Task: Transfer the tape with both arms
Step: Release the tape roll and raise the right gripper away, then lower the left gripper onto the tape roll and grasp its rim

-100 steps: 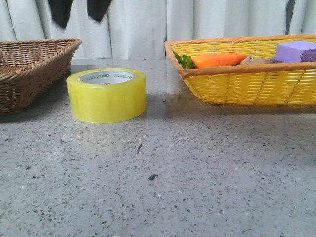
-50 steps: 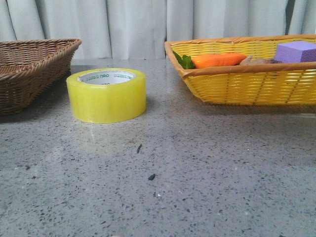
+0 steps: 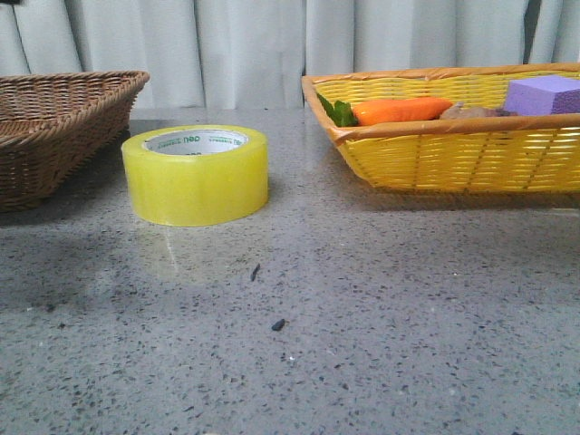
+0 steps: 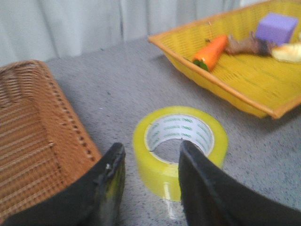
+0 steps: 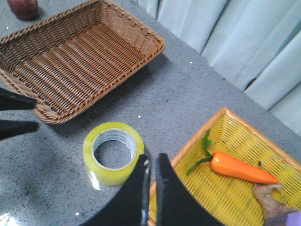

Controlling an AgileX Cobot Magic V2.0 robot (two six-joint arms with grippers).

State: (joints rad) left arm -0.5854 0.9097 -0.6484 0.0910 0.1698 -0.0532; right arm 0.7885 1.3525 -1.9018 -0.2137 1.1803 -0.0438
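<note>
The tape [image 3: 195, 177], a wide yellow roll with a white core and green letters, lies flat on the grey table between two baskets. No gripper shows in the front view. In the left wrist view my left gripper [image 4: 153, 145] is open and empty, above the tape [image 4: 157, 172], which sits just beyond its fingertips. In the right wrist view my right gripper [image 5: 153, 157] is shut and empty, high above the table, with the tape [image 5: 101, 175] below it. My left gripper [image 5: 37, 113] also shows there at the edge, open, apart from the tape.
A brown wicker basket [image 3: 54, 136] stands left of the tape. A yellow basket [image 3: 453, 159] at the right holds a carrot [image 3: 399, 111], a purple block [image 3: 544, 93] and a brown piece. A red fruit [image 5: 22, 7] lies beyond the brown basket.
The dark arm parts at the top of the front view have left the frame. A shadow has spread over the table's left front. The tape has not moved.
</note>
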